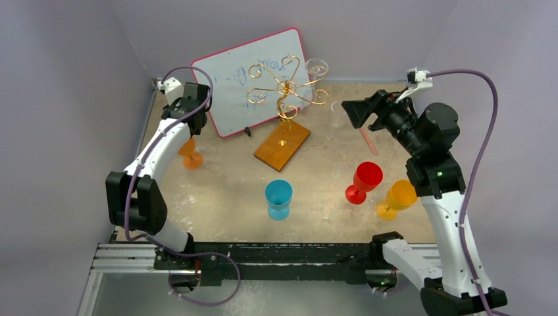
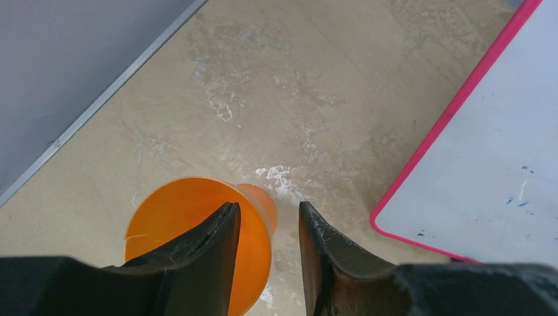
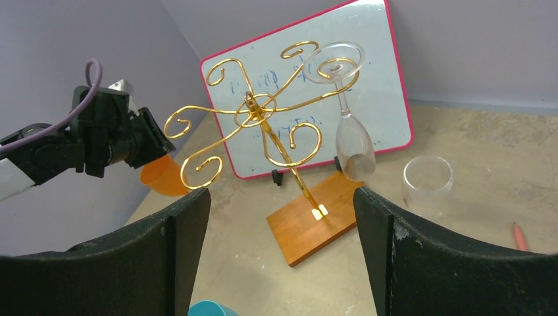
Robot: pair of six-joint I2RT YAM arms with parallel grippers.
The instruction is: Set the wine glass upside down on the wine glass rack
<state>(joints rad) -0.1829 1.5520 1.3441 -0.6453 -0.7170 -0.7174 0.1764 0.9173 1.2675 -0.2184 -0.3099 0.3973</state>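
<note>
The gold wire wine glass rack (image 1: 286,89) stands on its orange-brown wooden base (image 1: 281,146) at the back centre. A clear wine glass (image 3: 352,141) hangs upside down from the rack's right scroll arm, its foot on top (image 1: 317,66). My right gripper (image 3: 279,197) is open and empty, pulled back to the right of the rack (image 1: 350,112) and apart from the glass. My left gripper (image 2: 268,210) is open just above an upright orange glass (image 2: 191,230) at the back left (image 1: 191,155), with its left finger over the bowl.
A pink-framed whiteboard (image 1: 250,79) leans behind the rack. A blue glass (image 1: 278,199), a red glass (image 1: 363,182) and a yellow-orange glass (image 1: 396,199) stand in front. A clear tumbler (image 3: 428,184) and a pink pencil (image 1: 368,140) lie right of the rack.
</note>
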